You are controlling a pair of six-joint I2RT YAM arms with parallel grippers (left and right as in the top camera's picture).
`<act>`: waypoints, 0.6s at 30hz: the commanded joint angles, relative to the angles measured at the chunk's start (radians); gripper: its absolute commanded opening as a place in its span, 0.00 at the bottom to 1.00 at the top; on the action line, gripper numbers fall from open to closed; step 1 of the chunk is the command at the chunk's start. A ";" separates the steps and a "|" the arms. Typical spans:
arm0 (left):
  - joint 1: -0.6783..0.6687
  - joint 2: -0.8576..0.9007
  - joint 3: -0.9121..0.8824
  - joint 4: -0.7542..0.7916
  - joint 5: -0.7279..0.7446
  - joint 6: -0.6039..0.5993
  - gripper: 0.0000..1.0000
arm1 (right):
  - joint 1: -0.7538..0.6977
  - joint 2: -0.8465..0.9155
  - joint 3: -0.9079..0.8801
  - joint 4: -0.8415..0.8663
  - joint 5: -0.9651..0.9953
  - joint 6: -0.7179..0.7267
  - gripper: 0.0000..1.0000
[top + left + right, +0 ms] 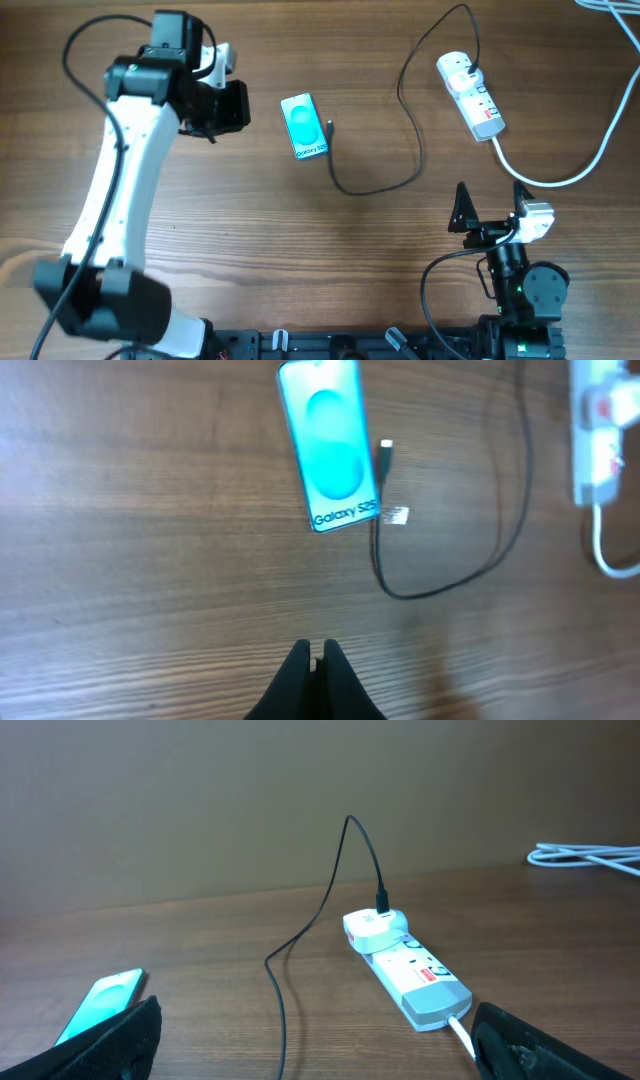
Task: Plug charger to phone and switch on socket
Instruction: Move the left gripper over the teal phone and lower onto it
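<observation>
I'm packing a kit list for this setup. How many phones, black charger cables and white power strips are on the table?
phone: 1
black charger cable: 1
white power strip: 1
Total: 3

Phone (pixel 304 126) lies flat, lit cyan screen up. Thin black charger cable (pixel 418 140) loops from white adapter (pixel 455 68) plugged into white power strip (pixel 478 103). Plug tip (pixel 387 450) just beside phone, not inserted.
</observation>
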 commanded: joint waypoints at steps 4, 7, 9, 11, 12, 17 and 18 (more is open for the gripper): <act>-0.056 0.125 0.011 0.020 -0.175 -0.259 0.04 | 0.002 0.000 -0.001 0.003 0.018 0.013 1.00; -0.101 0.162 0.011 0.060 -0.224 -0.307 0.08 | 0.002 0.000 -0.001 0.003 0.018 0.013 1.00; -0.131 0.182 0.011 0.091 -0.257 -0.338 0.26 | 0.002 0.000 -0.001 0.003 0.018 0.013 1.00; -0.159 0.201 0.011 0.122 -0.280 -0.352 0.45 | 0.002 0.000 -0.001 0.003 0.018 0.014 1.00; -0.172 0.209 0.011 0.138 -0.285 -0.352 0.64 | 0.002 0.000 -0.001 0.003 0.018 0.014 1.00; -0.232 0.263 0.011 0.225 -0.305 -0.351 0.93 | 0.002 0.000 -0.001 0.003 0.018 0.013 1.00; -0.238 0.275 0.011 0.238 -0.304 -0.351 0.99 | 0.002 0.000 -0.001 0.003 0.018 0.013 1.00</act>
